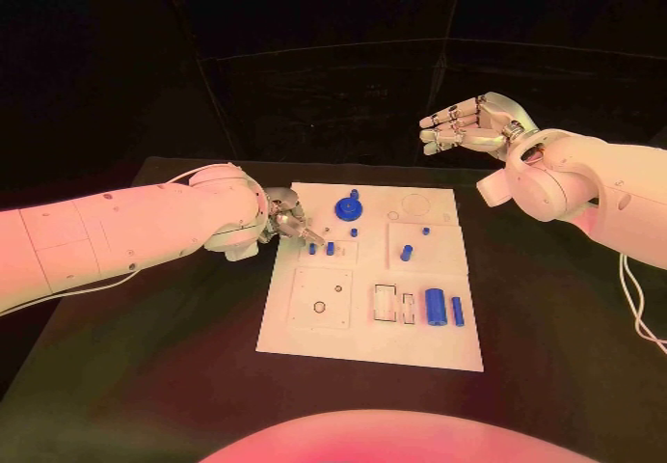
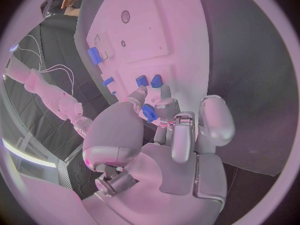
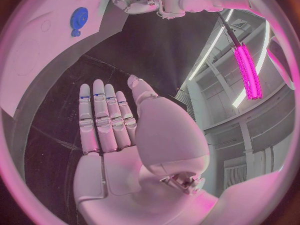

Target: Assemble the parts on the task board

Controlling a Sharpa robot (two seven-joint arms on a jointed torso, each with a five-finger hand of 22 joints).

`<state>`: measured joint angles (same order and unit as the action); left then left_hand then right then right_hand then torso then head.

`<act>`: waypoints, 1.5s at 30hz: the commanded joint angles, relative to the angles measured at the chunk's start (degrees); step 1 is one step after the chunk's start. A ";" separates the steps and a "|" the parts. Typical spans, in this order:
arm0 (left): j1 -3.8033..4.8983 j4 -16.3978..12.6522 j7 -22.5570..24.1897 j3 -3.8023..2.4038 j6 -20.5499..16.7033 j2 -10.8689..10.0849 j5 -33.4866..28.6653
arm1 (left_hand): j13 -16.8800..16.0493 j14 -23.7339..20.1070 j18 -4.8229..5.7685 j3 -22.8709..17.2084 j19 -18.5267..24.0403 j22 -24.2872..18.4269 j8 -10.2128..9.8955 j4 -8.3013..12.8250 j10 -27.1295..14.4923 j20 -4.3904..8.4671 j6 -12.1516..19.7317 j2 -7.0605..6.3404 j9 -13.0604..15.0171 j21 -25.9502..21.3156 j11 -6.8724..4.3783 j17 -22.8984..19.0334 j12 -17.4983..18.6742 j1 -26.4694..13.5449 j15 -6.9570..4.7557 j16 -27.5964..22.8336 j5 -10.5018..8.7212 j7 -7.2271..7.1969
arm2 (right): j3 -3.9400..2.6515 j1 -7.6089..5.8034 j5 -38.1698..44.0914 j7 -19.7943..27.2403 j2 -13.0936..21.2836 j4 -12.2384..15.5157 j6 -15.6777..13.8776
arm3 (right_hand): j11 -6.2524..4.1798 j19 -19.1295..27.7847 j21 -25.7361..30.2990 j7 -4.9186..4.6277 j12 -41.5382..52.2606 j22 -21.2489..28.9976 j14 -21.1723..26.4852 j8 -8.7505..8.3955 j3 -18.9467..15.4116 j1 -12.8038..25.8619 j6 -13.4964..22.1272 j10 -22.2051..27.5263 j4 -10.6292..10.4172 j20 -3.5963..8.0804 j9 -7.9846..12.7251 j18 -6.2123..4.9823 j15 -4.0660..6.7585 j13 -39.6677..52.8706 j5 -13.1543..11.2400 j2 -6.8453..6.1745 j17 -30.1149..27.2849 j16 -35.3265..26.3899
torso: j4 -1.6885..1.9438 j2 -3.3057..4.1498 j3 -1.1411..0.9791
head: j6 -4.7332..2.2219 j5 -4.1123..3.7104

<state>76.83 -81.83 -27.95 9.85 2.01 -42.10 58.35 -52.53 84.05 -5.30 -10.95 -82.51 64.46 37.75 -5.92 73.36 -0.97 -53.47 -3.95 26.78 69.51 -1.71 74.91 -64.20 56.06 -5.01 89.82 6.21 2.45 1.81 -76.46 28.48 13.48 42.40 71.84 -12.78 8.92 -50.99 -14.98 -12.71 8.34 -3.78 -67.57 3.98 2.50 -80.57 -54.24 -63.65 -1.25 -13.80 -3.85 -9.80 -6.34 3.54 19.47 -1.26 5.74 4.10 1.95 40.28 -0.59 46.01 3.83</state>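
Note:
The white task board [image 1: 417, 338] lies in the middle of the black table. My left hand [image 1: 289, 224] sits at the board's left edge near its far corner. It holds nothing between thumb and a finger. Just past the fingertips two short blue pegs [image 1: 321, 248] stand in the board, also seen as pegs [image 2: 149, 80] in the left wrist view. A blue gear [image 1: 349, 206] stands at the far side, and a blue cylinder [image 1: 435, 307] lies at the near right. My right hand [image 1: 472, 123] hangs high beyond the board's far right corner, fingers straight, holding nothing.
A raised square plate [image 1: 323, 289] with two holes takes up the board's near left. More small blue parts [image 1: 408, 254] stand toward the board's right half. Black table [image 1: 153, 367] surrounds the board on all sides. A white cable [image 1: 642, 318] hangs from my right arm.

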 commanded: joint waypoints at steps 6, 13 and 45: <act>0.21 -0.77 11.20 -0.16 -10.57 -1.15 -8.34 | 13.54 3.74 -2.51 4.61 4.99 -12.98 -1.27 -2.09 -9.41 -1.10 5.11 1.51 -1.07 -12.19 1.65 8.06 10.47 4.10 1.11 -4.33 0.21 1.78 | -0.04 -0.13 0.03 0.42 -0.10 -0.03 0.29 | 0.12 -0.43 0.30 -0.09 -0.20 0.01 0.04 0.06 0.04 0.86 0.29 0.49 -0.29 0.12 -0.02 -0.77 -0.29 0.00 0.44 -0.05 -0.11 -0.32 | -0.03 -0.01 0.01 | -0.16 -0.16; 0.33 0.12 21.21 -0.17 -12.00 0.18 -9.67 | 18.89 -9.12 -4.80 2.73 14.69 -29.38 -5.60 2.38 -20.65 -3.71 11.05 3.45 -5.31 -30.42 5.25 -16.47 17.82 16.84 4.04 -24.03 0.40 5.52 | -0.04 -0.13 0.03 0.46 -0.18 -0.16 0.16 | 0.12 -0.44 0.32 -0.09 -0.20 0.01 0.05 0.06 0.04 0.93 0.29 0.50 -0.31 0.12 -0.02 -0.77 -0.29 0.00 0.48 -0.04 -0.13 -0.32 | 0.00 -0.01 -0.05 | -0.71 -0.51; -1.37 11.50 27.16 -0.07 -6.41 12.74 24.21 | 45.05 -0.97 -4.23 -5.78 4.64 -25.04 -21.48 8.18 -21.87 -5.02 1.58 -2.54 -21.93 -25.26 7.11 -12.78 40.00 21.99 5.37 -14.23 -2.97 6.05 | -0.03 -0.13 0.56 0.57 -1.14 -0.48 0.12 | 0.07 -0.49 0.45 -0.04 -0.17 0.00 0.05 0.08 0.20 0.94 0.28 0.51 -0.27 0.12 -0.03 -0.78 -0.26 0.00 0.71 0.05 -0.18 -0.32 | -0.04 0.06 -0.07 | -1.81 -1.20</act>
<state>75.43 -70.62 -0.58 9.82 -5.29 -29.50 79.82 -7.54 82.73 -10.20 -16.98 -77.56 39.31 16.62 2.29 51.12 -5.96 -51.63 -6.38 4.88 44.14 5.49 62.10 -24.35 77.77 0.23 75.40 3.54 8.47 1.81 -76.46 28.77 13.54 41.33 71.35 -12.79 9.12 -51.21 -14.78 -12.72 8.34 -3.78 -67.57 3.98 2.50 -80.12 -54.24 -63.45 -1.25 -13.59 -3.85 -9.80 -6.34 3.54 19.97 -1.27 5.63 4.10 1.88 40.33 -0.64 44.17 2.59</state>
